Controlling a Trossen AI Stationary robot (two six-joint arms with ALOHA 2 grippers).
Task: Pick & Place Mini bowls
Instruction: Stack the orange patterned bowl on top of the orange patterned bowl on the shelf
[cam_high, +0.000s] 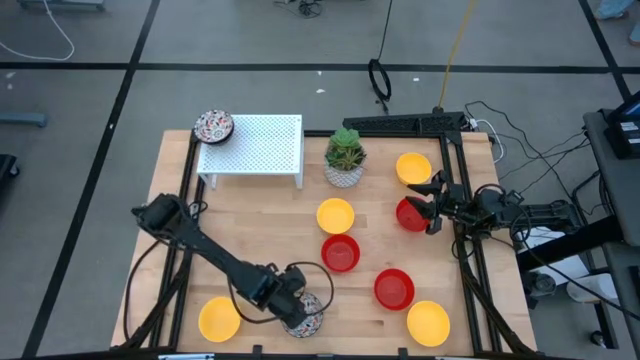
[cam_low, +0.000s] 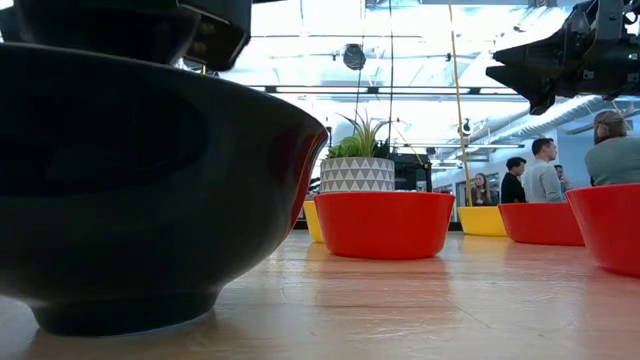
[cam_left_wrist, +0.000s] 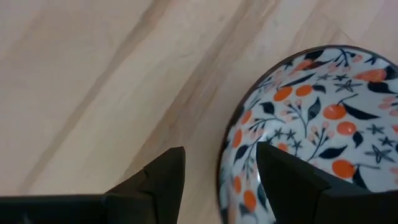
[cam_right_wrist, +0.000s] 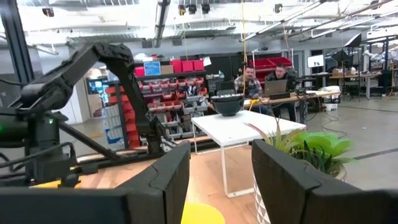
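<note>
Left hand (cam_high: 300, 308), seen from above, is down at the near edge of the counter (cam_high: 260, 215), over a patterned bowl (cam_high: 308, 318). A yellow bowl (cam_high: 219, 319) lies just beside it toward the near left corner; bare wood is open between my arm and the white shelf (cam_high: 252, 145). A second patterned bowl (cam_high: 213, 126) sits on that shelf's far left corner. My right hand (cam_high: 432, 203) hangs at the counter's right edge, beside a red bowl (cam_high: 409, 214); a yellow bowl (cam_high: 413, 167) lies just beyond. Mid-counter: a yellow bowl (cam_high: 335, 215), a red bowl (cam_high: 340, 252), the potted plant (cam_high: 345, 157). Near right: a red bowl (cam_high: 393, 288) and a yellow bowl (cam_high: 428, 322).

Low view: the near bowl (cam_low: 150, 190) fills the left half, dark in shadow. A red bowl (cam_low: 385, 224) stands ahead, the plant (cam_low: 357, 165) behind it. People (cam_low: 545, 170) stand in the room beyond.

Left wrist view: my fingers (cam_left_wrist: 163, 176) are spread and straddle the patterned bowl's (cam_left_wrist: 311, 124) rim, one inside, one outside, not clamped on it.

Right wrist view: my right fingers (cam_right_wrist: 283, 168) stand apart, empty. The shelf (cam_right_wrist: 245, 134) carries a bowl (cam_right_wrist: 227, 103).
</note>
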